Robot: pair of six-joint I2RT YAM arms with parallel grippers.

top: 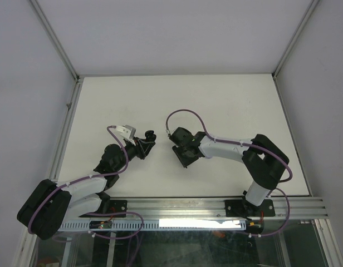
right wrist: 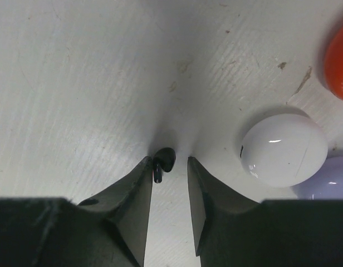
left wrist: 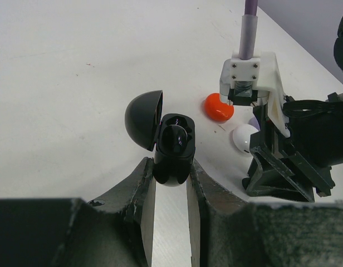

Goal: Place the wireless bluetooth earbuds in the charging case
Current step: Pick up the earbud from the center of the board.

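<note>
**A:** Which step are we at?

**B:** Picking up a bud, I'd say. The right gripper (right wrist: 169, 162) is down on the white table (right wrist: 77, 67), around the middle and somewhat toward the near edge. Its jaws are parted to either side of a small black comma-shaped plastic earbud (right wrist: 164, 160). The bud lies against one finger and clear of the other, so nothing is clamped.

**A:** And the case?

**B:** The left gripper (left wrist: 171, 167) is closed on a black round plastic charging case (left wrist: 174, 142), just beside the right gripper. It has the case by the sides of its lower body, with the domed lid (left wrist: 142, 119) swung open. Something glossy and black sits in the well, but I can't tell whether it's a bud.

**A:** Anything in the way?

**B:** A white glossy round case (right wrist: 283, 153), a lilac round case (right wrist: 327, 178) and an orange-red round case (right wrist: 339, 61) sit near the bud, none touching it.

**A:** What does the next move call for?

**B:** Probably closing squarely on that tiny bud without flicking it away. It then has to be lifted and lined up stem-down over a free well.
</note>
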